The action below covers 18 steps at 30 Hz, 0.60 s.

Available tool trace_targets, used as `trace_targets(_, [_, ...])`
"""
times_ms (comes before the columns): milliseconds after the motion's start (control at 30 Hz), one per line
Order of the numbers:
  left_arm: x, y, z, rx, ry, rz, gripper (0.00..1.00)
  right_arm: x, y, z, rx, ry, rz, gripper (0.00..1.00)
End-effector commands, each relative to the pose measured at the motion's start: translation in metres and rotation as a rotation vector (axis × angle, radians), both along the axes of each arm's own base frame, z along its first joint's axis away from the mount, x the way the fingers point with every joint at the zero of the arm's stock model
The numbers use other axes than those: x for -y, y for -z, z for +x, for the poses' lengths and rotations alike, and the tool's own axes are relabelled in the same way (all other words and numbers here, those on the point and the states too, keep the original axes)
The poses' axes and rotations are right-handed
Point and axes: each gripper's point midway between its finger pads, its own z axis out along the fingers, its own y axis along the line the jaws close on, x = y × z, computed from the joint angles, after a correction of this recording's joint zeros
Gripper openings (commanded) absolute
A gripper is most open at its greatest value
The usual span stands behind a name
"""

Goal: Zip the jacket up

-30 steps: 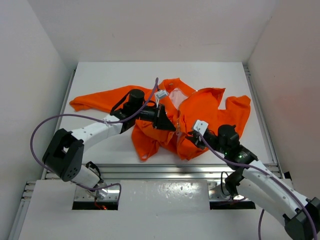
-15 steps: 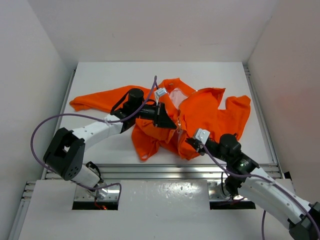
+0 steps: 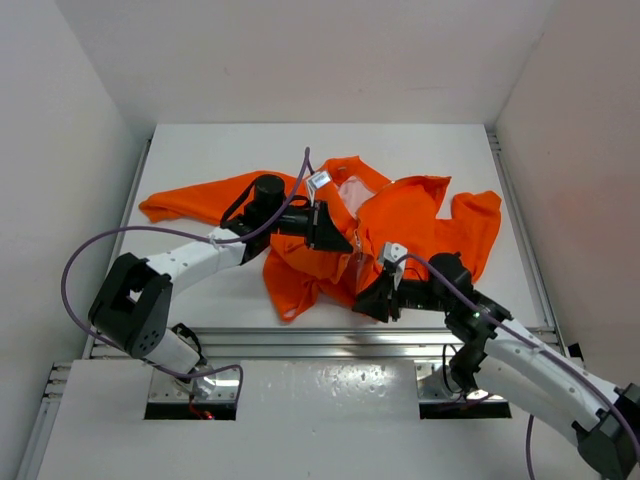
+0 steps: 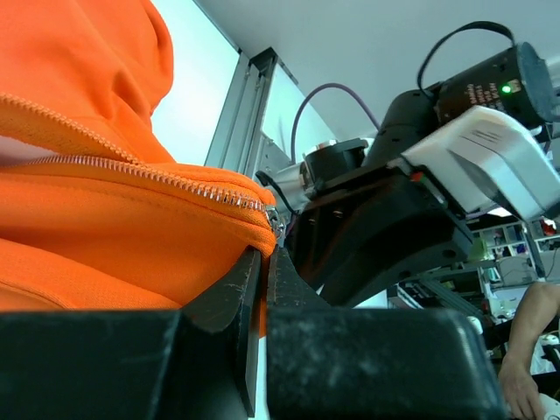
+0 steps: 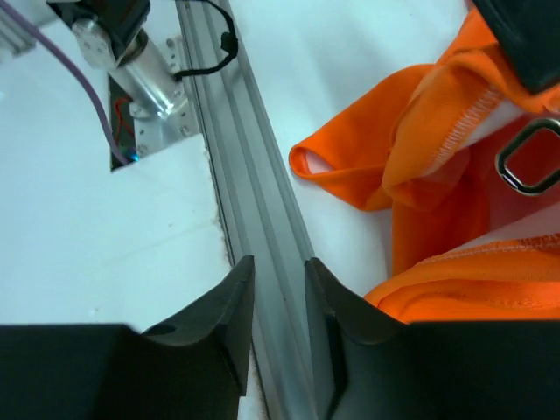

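The orange jacket (image 3: 405, 225) lies crumpled mid-table, one sleeve stretched left and pale lining showing near the collar. My left gripper (image 3: 337, 238) is over its middle, shut on the orange front edge (image 4: 254, 232) beside the light zipper teeth (image 4: 131, 171); its jaws pinch a thin fold of fabric (image 4: 265, 262). My right gripper (image 3: 368, 300) is low at the jacket's near hem, pointing left. Its jaws stand slightly apart and empty (image 5: 278, 267) over the table's metal rail. The jacket hem (image 5: 437, 149) and a metal ring (image 5: 528, 156) lie to its right.
An aluminium rail (image 3: 300, 340) runs along the table's near edge, with the arm bases and cables below it. White walls enclose the table on the left, back and right. The right arm's wrist (image 4: 472, 149) shows close in the left wrist view.
My right gripper has pulled back from the jacket's front and swung down and left to the near hem by the rail. The left gripper has held its pinch.
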Motion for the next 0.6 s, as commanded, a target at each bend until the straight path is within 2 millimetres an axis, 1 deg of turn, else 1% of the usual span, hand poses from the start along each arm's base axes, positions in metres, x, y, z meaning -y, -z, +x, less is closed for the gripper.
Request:
trace_targets(0, [0.0,-0.024,-0.001,0.056,0.019,-0.068,0.0,-0.006,-0.013,0.003,-0.135,0.045,0.094,0.31])
trace_targets(33, [-0.001,-0.025,-0.002,0.066,0.019,-0.075,0.0,-0.005,-0.014,0.008,-0.187,0.081,0.113,0.32])
trace_targets(67, [-0.001,-0.025,-0.003,0.066,0.018,-0.081,0.0,-0.005,-0.011,0.01,-0.211,0.094,0.116,0.35])
trace_targets(100, [-0.001,-0.027,-0.002,0.066,0.018,-0.088,0.0,-0.001,-0.014,0.024,-0.211,0.14,0.14,0.39])
trace_targets(133, [-0.002,-0.028,-0.004,0.075,0.018,-0.094,0.0,-0.002,-0.015,0.025,-0.284,0.165,0.166,0.42])
trace_targets(167, [-0.003,-0.03,-0.006,0.076,0.017,-0.101,0.0,-0.001,-0.016,0.028,-0.306,0.181,0.18,0.42])
trace_targets(200, [-0.003,-0.032,-0.006,0.085,0.017,-0.107,0.0,0.001,-0.024,0.039,-0.296,0.203,0.22,0.44])
trace_targets(233, [-0.004,-0.027,-0.007,0.076,0.017,-0.101,0.0,0.003,-0.024,0.043,-0.363,0.221,0.241,0.44])
trace_targets(267, [-0.005,-0.033,-0.008,0.094,0.018,-0.112,0.0,0.004,-0.027,0.046,-0.418,0.236,0.271,0.45])
trace_targets(300, [-0.005,-0.029,-0.009,0.086,0.018,-0.108,0.0,0.007,-0.033,0.057,-0.458,0.253,0.313,0.45])
trace_targets(333, [-0.005,-0.028,-0.009,0.09,0.018,-0.11,0.0,0.007,-0.037,0.06,-0.474,0.255,0.331,0.45])
trace_targets(367, [-0.006,-0.031,-0.011,0.099,0.018,-0.116,0.0,0.009,-0.04,0.064,-0.506,0.267,0.352,0.45])
trace_targets(433, [-0.006,-0.031,-0.011,0.099,0.018,-0.116,0.0,0.008,-0.049,0.069,-0.515,0.256,0.384,0.45])
trace_targets(467, [-0.007,-0.028,-0.012,0.092,0.018,-0.111,0.0,0.007,-0.054,0.07,-0.519,0.249,0.403,0.46])
trace_targets(567, [-0.007,-0.028,-0.012,0.091,0.018,-0.111,0.0,0.004,-0.056,0.07,-0.536,0.233,0.411,0.47])
